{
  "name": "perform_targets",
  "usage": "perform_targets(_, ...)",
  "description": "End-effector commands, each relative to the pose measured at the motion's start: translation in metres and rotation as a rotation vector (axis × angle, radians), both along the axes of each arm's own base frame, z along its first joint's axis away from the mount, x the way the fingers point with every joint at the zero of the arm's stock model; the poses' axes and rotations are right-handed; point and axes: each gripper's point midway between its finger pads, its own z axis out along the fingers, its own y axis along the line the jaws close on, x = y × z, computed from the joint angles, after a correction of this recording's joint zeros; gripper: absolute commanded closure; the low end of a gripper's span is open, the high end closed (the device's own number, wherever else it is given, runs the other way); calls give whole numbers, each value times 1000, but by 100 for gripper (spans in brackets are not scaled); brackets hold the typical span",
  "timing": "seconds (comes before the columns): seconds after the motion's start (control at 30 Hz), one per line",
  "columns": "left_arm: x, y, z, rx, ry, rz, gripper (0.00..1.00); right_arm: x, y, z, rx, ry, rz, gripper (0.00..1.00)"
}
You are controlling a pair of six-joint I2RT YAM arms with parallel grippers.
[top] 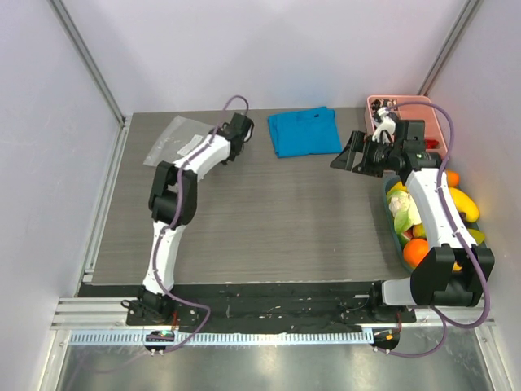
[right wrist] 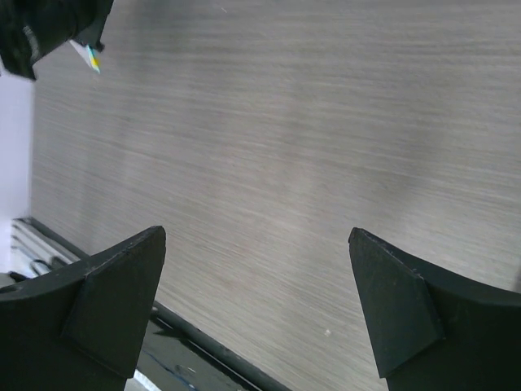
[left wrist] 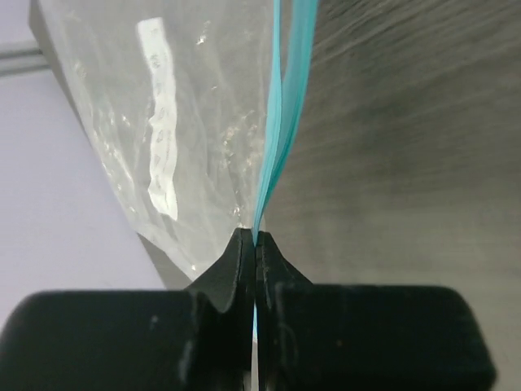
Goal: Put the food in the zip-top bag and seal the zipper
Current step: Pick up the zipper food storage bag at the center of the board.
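Note:
The clear zip-top bag [top: 175, 140] lies at the far left of the table. In the left wrist view the bag [left wrist: 195, 98] shows its white label [left wrist: 163, 163] and the light-blue zipper [left wrist: 283, 138]. My left gripper [left wrist: 256, 240] is shut on the end of that zipper strip; in the top view the left gripper [top: 216, 135] is at the bag's right edge. The food [top: 409, 213], a cauliflower, bananas and oranges, lies in a teal tray at the right. My right gripper [top: 348, 155] is open and empty above bare table, as the right wrist view [right wrist: 256, 277] shows.
A blue folded cloth [top: 304, 130] lies at the far middle. A pink tray [top: 400, 104] stands at the far right, behind the right wrist. The teal food tray [top: 393, 230] runs along the right edge. Part of the left arm [right wrist: 49, 28] shows in the right wrist view.

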Motion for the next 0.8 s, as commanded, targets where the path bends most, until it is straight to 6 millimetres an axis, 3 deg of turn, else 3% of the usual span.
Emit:
perform_targets(0.0, -48, -23, 93, -350, -39, 85, 100, 25, 22, 44, 167, -106, 10, 1)
perform_targets(0.07, -72, -40, 117, -519, -13, 87, 100, 27, 29, 47, 248, -79, -8, 3)
perform_targets(0.2, -110, -60, 137, -707, 33, 113, 100, 37, 46, 69, 364, -113, -13, 5)
perform_targets(0.27, -120, -67, 147, -757, 26, 125, 100, 38, 52, 77, 433, -99, -46, 5)
perform_targets(0.47, -142, -85, 173, -843, -79, 149, 100, 40, 106, 102, 503, -142, -45, 9)
perform_targets(0.57, -151, -95, 180, -895, -102, 173, 100, 56, 119, 94, 548, -79, -87, 10)
perform_targets(0.6, -155, -99, 177, -905, -91, 171, 100, 63, 122, 82, 563, -26, -114, 11)
perform_targets(0.77, -163, -122, 176, -999, -65, 188, 100, 69, 143, 61, 574, 52, -139, 20)
